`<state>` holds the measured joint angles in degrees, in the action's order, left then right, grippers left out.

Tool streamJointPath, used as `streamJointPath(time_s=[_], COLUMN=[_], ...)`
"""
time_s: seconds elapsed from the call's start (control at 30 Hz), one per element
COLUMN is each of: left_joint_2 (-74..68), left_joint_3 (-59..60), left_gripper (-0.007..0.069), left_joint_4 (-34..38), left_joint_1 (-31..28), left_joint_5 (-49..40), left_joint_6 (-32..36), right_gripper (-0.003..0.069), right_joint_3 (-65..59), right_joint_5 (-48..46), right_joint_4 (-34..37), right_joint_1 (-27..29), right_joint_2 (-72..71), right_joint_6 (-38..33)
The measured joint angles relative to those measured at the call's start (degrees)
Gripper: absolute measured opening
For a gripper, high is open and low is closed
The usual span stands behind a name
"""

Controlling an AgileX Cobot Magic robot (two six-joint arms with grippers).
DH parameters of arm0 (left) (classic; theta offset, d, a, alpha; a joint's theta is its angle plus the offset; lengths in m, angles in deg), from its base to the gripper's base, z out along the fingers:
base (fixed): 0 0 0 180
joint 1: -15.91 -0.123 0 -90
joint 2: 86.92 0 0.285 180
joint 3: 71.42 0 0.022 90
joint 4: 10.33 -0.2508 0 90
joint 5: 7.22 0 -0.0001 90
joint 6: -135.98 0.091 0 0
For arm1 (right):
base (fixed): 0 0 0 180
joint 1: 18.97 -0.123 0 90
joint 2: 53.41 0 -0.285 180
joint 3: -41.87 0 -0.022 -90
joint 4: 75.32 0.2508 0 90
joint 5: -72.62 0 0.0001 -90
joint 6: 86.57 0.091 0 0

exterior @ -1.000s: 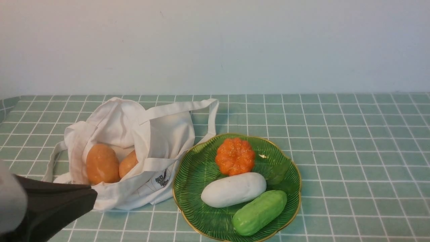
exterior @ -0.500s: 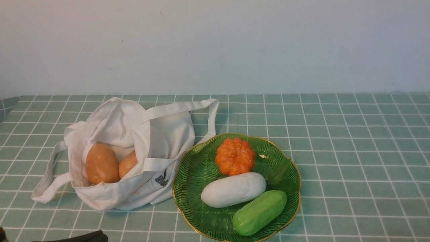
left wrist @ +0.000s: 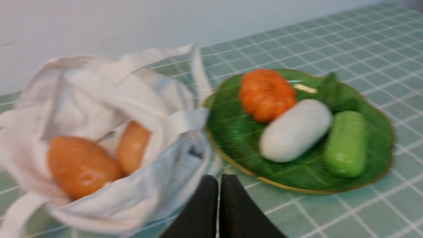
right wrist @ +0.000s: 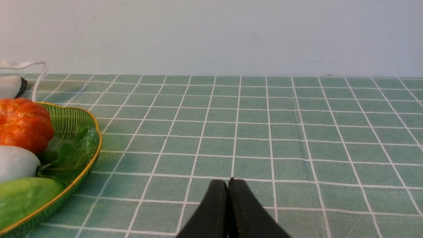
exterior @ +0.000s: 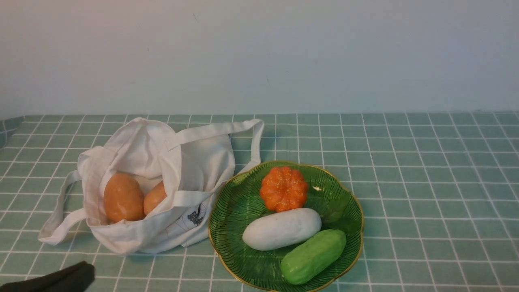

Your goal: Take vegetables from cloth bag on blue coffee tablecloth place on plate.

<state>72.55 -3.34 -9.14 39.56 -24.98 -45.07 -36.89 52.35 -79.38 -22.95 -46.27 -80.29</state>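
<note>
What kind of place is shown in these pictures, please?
Perhaps a test table set up like a kitchen or dining table: a checked cloth, a green plate of vegetables, and a fabric bag holding two potatoes, by a plain wall.

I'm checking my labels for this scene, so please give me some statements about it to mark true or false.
1. The white radish lies on the green plate. True.
2. The cucumber is inside the cloth bag. False: it is on the plate.
3. Two potatoes show in the bag's opening. True.
4. The left pincer holds a potato. False: it is shut and empty.
</note>
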Motion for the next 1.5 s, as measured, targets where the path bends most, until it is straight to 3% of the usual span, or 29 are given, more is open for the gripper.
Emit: streamJointPath(time_s=[0.1,0.27,0.53,1.5], left_joint_2=[2.2,6.6,13.1,13.3], left_joint_3=[3.3,8.5,10.7,10.7], left_gripper=[-0.0005,-0.0005,-0.0005,-0.0005], left_joint_4=[-1.2,-1.2,-2.2,-2.2], left_joint_1=[-8.8,-18.3,-19.2,-19.2], left_joint_5=[0.0,-1.4,-1.7,-3.4], left_joint_6=[0.0,-0.5,-0.5,-0.5], right_gripper=[-0.0016,-0.0016,-0.0016,-0.0016], right_joint_3=[0.0,0.0,0.0,0.0], right_joint_5=[0.0,0.0,0.0,0.0], right_joint_4=[0.0,0.0,0.0,0.0], right_joint_1=[0.0,0.0,0.0,0.0], right_joint_2=[0.0,0.0,0.0,0.0], right_joint_6=[0.0,0.0,0.0,0.0])
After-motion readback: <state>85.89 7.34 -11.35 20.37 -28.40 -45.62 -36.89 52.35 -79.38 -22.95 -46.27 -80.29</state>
